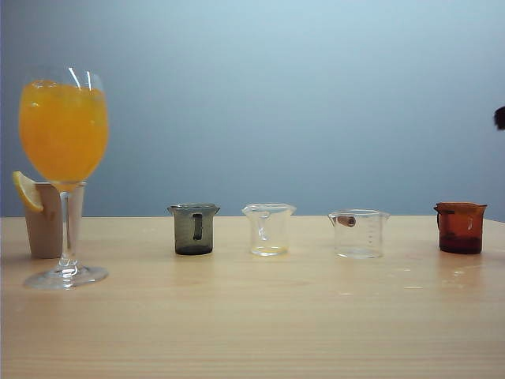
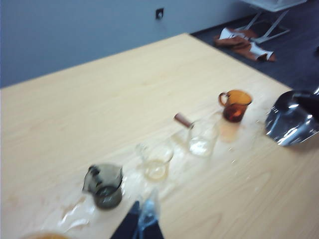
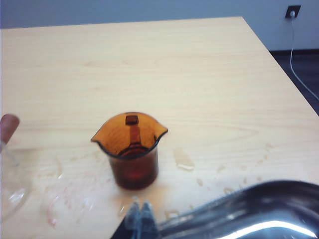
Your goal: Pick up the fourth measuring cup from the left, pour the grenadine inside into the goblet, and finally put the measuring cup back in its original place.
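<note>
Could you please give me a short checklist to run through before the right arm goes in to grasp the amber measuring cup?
1. Amber measuring cup upright, last in the row on the table: ok.
2. Red liquid inside it: ok, a dark layer sits at the bottom.
3. Right tool open for the grasp: not ok, its tips are shut together, short of the cup.
4. Goblet has room for a pour: not ok, orange juice fills it nearly to the rim.
5. Neighbouring clear cup stands apart from the amber one: ok.
6. Left tool clear of the row: ok, it hangs well above the cups.
</note>
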Robot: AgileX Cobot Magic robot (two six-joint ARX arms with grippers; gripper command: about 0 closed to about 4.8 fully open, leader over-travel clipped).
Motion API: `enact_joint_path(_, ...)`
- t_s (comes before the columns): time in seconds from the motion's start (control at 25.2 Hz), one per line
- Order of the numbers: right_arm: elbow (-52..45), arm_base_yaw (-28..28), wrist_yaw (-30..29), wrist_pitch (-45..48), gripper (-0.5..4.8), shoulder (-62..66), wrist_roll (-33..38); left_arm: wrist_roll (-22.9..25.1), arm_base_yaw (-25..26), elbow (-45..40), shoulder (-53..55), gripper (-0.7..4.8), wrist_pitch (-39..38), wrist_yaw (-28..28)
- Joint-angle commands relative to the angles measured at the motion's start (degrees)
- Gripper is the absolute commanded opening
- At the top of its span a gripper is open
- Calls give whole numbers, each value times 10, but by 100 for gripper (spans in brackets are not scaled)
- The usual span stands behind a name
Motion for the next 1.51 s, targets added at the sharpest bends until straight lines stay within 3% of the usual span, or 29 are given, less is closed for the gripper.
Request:
enact_joint_path(0.04, 0, 14, 11, 93, -9, 63, -1, 3, 0, 3, -1, -4, -37, -3)
enact_joint_path(0.2, 1, 15, 20, 163, -8, 165, -1, 3, 0, 3, 0, -4, -37, -5)
enact_joint_path(0.28, 1, 15, 20, 200, 36, 201, -1, 3, 0, 3, 0, -4, -33, -5)
enact_joint_path(0.32, 2, 15, 15, 238, 151, 228, 0, 3, 0, 3, 0, -4, -32, -6)
enact_joint_path(0.4, 4, 15, 2, 260, 276, 243, -1, 3, 0, 3, 0, -4, -32, -6)
enact_joint_path(0.51, 16, 14, 7, 257, 401, 256, -1, 3, 0, 3, 0, -5, -32, -6)
enact_joint_path(0.63, 34, 14, 4, 260, 479, 277, -1, 3, 0, 3, 0, -5, -32, -6)
enact_joint_path(1.19, 160, 14, -4, 261, 479, 450, -29, 3, 0, 3, 0, -5, -33, -6)
enact_joint_path(1.51, 198, 14, 3, 263, 479, 486, -29, 3, 0, 3, 0, -5, -36, -6)
